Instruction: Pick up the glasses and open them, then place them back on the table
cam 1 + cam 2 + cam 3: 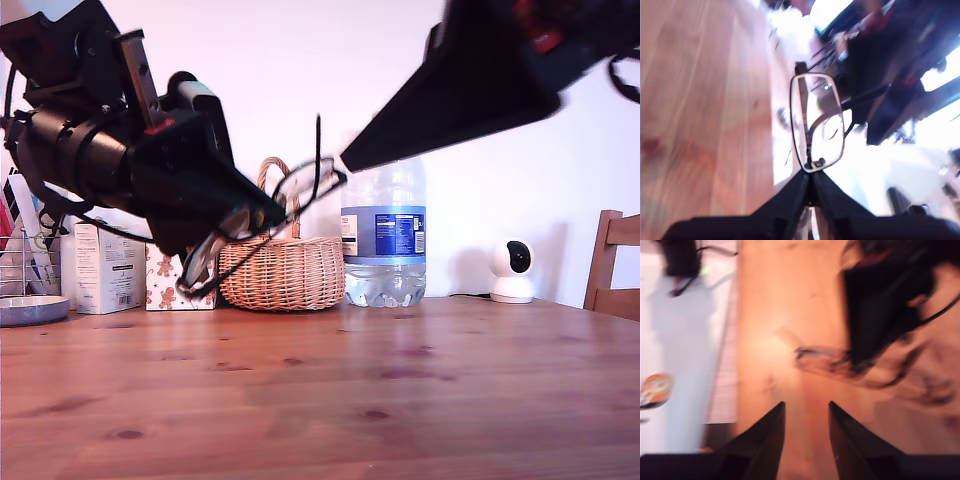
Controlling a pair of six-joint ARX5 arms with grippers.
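Exterior view is showing the glasses (305, 186) hanging in the air above the table (400, 400), in front of a wicker basket (285, 275) and a water bottle (385, 240), not touching the wood anywhere. One temple arm is sticking up from the frame; the other I cannot follow clearly.

My first gripper (262, 212), on the exterior view's left, is carrying them. In its own wrist view (810, 175) the jaws are pinching narrow on the bridge between the lenses, so the whole frame is hanging from that one thin wire.

My second gripper (345, 160) is reaching in from the exterior view's right, its tip just beside the frame. In its wrist view (806, 405) the jaws are standing wide with nothing between them, and the glasses (825, 360) are showing only as a blur ahead.

As I judge it, I am working on the opening step. To do it well, I am thinking the holding jaws should be staying firm but not twisting, while the free jaws are closing on a temple arm near its hinge and swinging it gently outward. Pulling too hard could be bending the wire or tearing the frame loose.
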